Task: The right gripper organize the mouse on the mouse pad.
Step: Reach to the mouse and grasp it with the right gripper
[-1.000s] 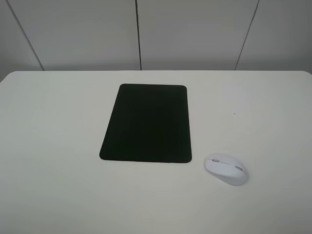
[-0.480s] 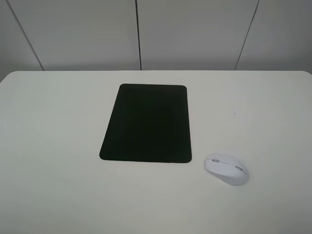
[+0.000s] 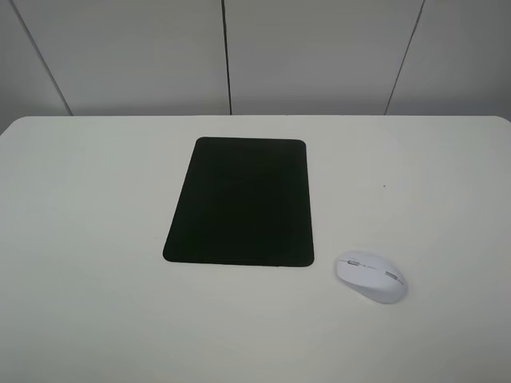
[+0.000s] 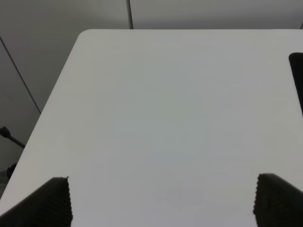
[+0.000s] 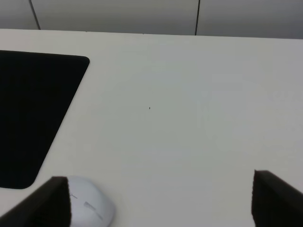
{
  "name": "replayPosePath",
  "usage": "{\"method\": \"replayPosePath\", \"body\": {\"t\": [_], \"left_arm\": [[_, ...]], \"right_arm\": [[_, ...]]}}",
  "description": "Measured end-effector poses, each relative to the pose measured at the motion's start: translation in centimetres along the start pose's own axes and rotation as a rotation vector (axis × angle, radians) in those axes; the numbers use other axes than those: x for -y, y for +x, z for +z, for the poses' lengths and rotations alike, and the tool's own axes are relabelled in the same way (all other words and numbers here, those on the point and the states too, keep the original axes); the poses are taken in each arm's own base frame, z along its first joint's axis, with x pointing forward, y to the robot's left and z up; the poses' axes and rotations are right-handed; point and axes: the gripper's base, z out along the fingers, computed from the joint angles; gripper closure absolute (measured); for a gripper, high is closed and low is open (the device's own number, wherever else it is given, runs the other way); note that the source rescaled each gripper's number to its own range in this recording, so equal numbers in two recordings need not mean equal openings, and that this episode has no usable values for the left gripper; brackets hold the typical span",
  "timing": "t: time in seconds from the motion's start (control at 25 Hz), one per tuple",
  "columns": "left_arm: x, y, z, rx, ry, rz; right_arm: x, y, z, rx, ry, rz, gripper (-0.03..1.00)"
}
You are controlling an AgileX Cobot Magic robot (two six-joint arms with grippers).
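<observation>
Mouse [image 3: 371, 276], small white oval plastic, grey wheel: lies on the bare white counter [image 3: 96, 239] toward its near right corner, just off the flat black rectangular mouse pad [image 3: 239, 201] at mid-counter. Black two-fingered right pincer [image 5: 160, 184]: released, empty, high above the counter. Black left pincer [image 4: 161, 184]: released, empty, toward the counter's left edge.

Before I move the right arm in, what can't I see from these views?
- Right wrist view: the mouse is partly covered by a finger of the right gripper and cut off by the frame edge.
- Both wrist views: the mouse pad runs out of frame.
- Exterior high view: no arm is in frame.
</observation>
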Motion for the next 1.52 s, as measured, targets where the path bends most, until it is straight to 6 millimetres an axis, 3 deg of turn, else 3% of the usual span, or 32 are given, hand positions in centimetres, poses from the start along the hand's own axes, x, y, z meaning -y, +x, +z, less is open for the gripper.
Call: {"method": "replayPosePath", "body": {"t": [0.88, 1.24, 1.52], "left_arm": [[0.0, 0.0, 0.0, 0.0, 0.0, 0.0], [0.0, 0.0, 0.0, 0.0, 0.0, 0.0], [0.0, 0.0, 0.0, 0.0, 0.0, 0.0]], "right_arm": [[-0.1, -0.1, 0.1, -0.007, -0.005, 0.019, -0.01], [-0.4, -4.0, 5.4, -0.36, -0.031, -0.018, -0.01], [-0.9, -6.1, 11.6, -0.506, -0.07, -0.118, -0.01]]}}
